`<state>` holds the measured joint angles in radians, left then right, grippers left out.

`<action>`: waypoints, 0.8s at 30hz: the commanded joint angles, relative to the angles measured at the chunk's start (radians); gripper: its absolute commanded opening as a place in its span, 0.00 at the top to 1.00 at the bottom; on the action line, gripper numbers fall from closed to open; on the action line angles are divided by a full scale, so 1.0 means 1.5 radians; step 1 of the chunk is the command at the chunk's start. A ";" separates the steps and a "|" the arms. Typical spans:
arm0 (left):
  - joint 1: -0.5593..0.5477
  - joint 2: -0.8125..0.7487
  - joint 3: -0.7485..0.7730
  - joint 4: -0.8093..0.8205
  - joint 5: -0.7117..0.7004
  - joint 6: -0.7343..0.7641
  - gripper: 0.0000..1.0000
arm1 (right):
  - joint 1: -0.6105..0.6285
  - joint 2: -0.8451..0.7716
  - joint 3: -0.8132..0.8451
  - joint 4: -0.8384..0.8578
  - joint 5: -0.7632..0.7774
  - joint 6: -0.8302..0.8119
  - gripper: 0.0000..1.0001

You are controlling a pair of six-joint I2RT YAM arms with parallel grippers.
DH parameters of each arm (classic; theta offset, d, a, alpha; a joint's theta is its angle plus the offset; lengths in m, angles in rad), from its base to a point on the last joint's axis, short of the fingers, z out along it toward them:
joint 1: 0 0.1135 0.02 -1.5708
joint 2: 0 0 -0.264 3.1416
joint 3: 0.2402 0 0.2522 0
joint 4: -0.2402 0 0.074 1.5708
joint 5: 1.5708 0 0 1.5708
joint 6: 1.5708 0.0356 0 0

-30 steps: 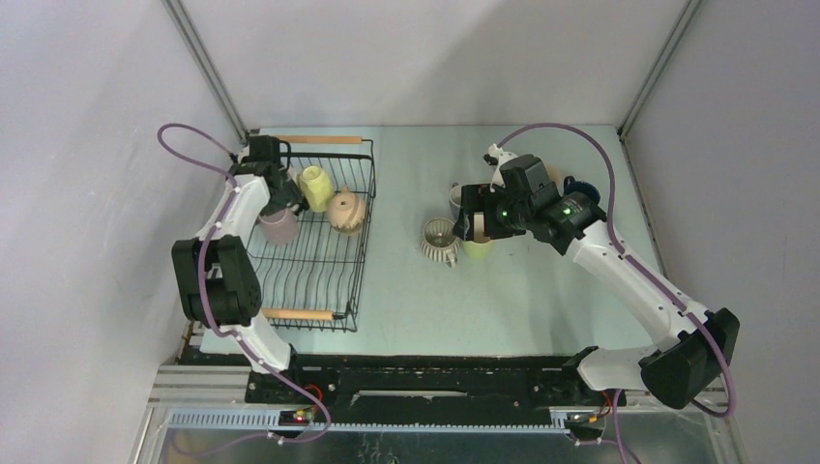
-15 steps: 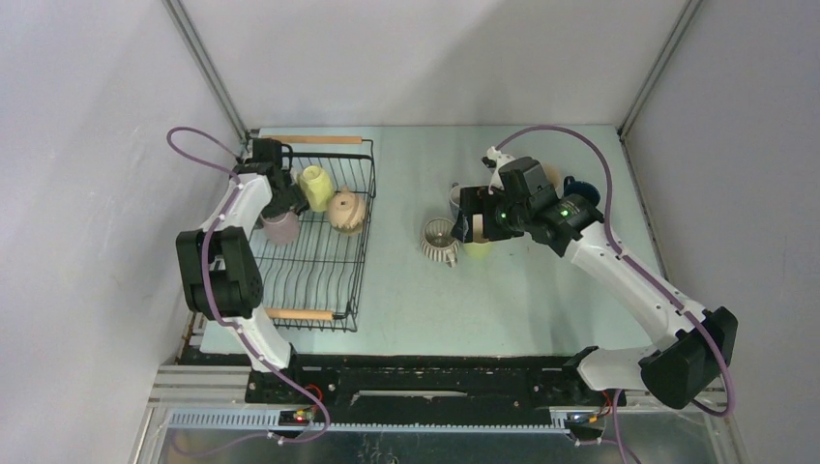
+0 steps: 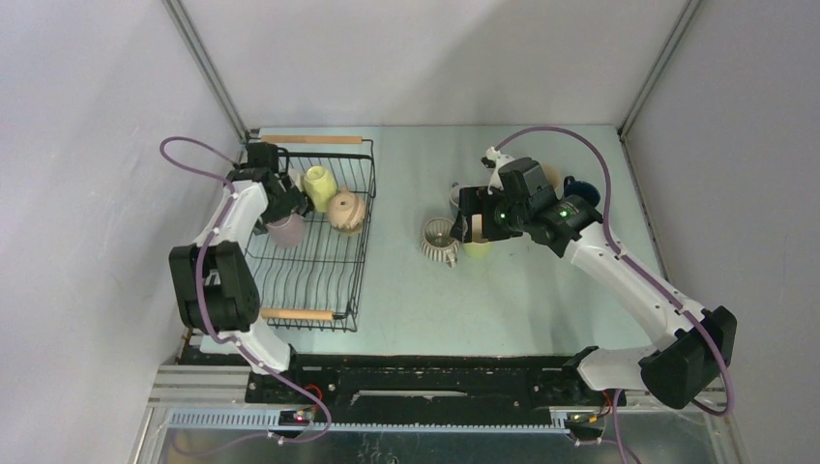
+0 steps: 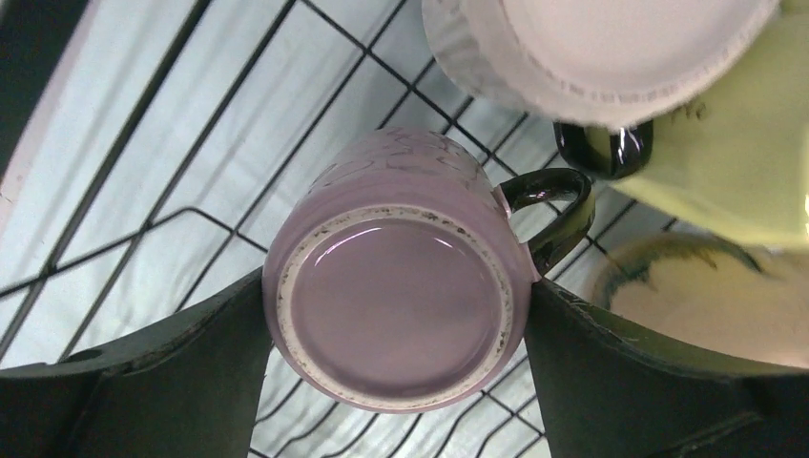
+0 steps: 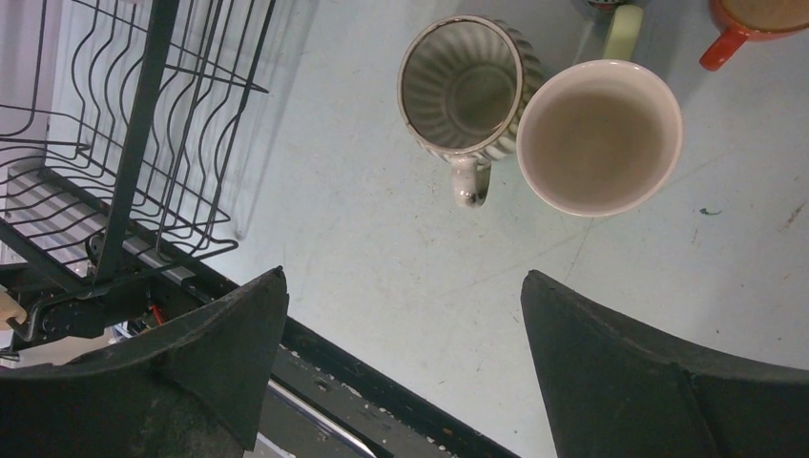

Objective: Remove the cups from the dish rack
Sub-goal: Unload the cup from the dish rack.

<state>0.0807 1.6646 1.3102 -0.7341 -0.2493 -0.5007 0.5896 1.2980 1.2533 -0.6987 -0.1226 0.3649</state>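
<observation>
The black wire dish rack (image 3: 363, 253) stands at the left. In it, a lilac cup (image 3: 284, 231) with a dark handle sits upside down. My left gripper (image 3: 281, 217) reaches down over it. In the left wrist view both fingers press the sides of the lilac cup (image 4: 396, 320), so the left gripper (image 4: 396, 281) is shut on it. A yellow-green cup (image 3: 315, 186) and a tan cup (image 3: 345, 210) lie beside it. My right gripper (image 3: 473, 226) hovers open over the table above a ribbed cream cup (image 5: 467, 86) and a pale cup (image 5: 599, 134), with nothing between its fingers (image 5: 229, 324).
More cups stand on the table at the back right: a grey-blue one (image 3: 454, 198), a dark blue one (image 3: 577, 186) and a red-handled one (image 5: 739, 24). A white upturned cup base (image 4: 591, 48) sits just beyond the lilac cup. The rack's wooden handles (image 3: 300, 314) mark its short ends.
My left gripper has settled lower over the lilac cup and its jaws have narrowed onto the cup's sides. The right arm has hardly moved.
</observation>
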 commanded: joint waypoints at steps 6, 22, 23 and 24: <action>-0.026 -0.099 -0.055 -0.022 0.038 -0.037 0.41 | 0.014 0.007 0.000 0.036 -0.014 0.007 0.02; -0.075 -0.027 -0.072 -0.012 0.006 -0.001 0.06 | 0.026 0.006 0.000 0.029 -0.006 0.010 0.02; -0.075 -0.021 -0.070 -0.011 0.006 0.001 0.03 | 0.026 0.007 0.000 0.029 -0.006 0.010 0.02; -0.075 -0.016 -0.068 -0.011 0.007 0.003 0.01 | 0.026 0.008 0.000 0.030 -0.007 0.009 0.02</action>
<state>-0.0326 1.5982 1.1988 -0.7734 -0.2253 -0.5171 0.6201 1.3090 1.2533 -0.6746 -0.1390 0.3721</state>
